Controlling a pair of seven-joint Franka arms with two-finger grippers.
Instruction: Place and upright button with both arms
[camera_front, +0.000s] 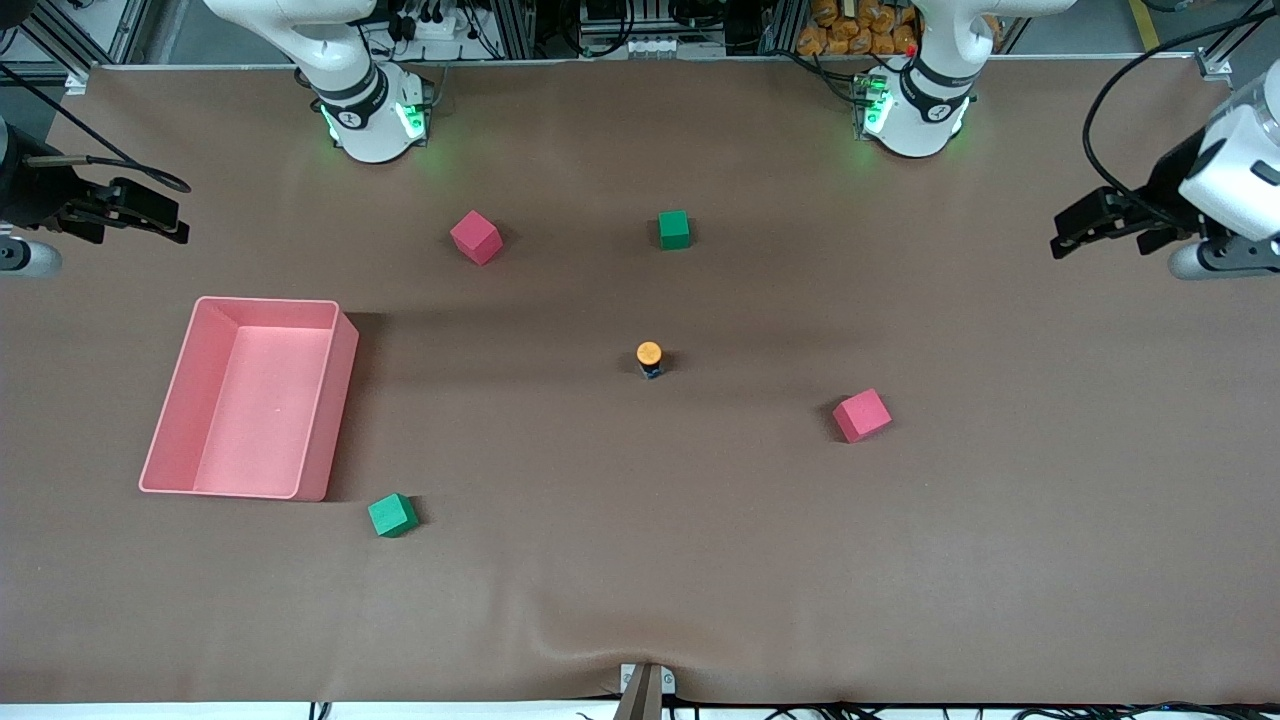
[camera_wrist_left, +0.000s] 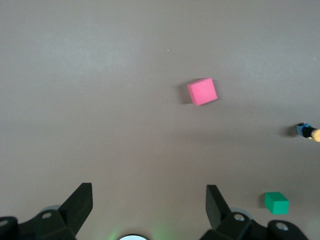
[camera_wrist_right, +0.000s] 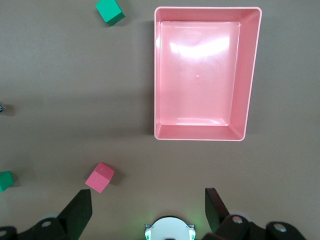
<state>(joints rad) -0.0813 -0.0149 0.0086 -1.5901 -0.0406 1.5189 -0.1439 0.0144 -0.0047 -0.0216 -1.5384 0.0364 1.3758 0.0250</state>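
**Button upright, both my pincers wide**

Nearest the camera sits a green cube (camera_front: 392, 515), just off the pink bin's (camera_front: 170, 400) corner. The button (camera_front: 649, 359) stands upright mid-table, orange cap up, between the pink cube (camera_front: 861, 415) and another green cube (camera_front: 674, 229). My left gripper (camera_wrist_left: 149, 202) moves and my right gripper (camera_wrist_right: 148, 204) waits, fingers spread and empty, high at their table ends.
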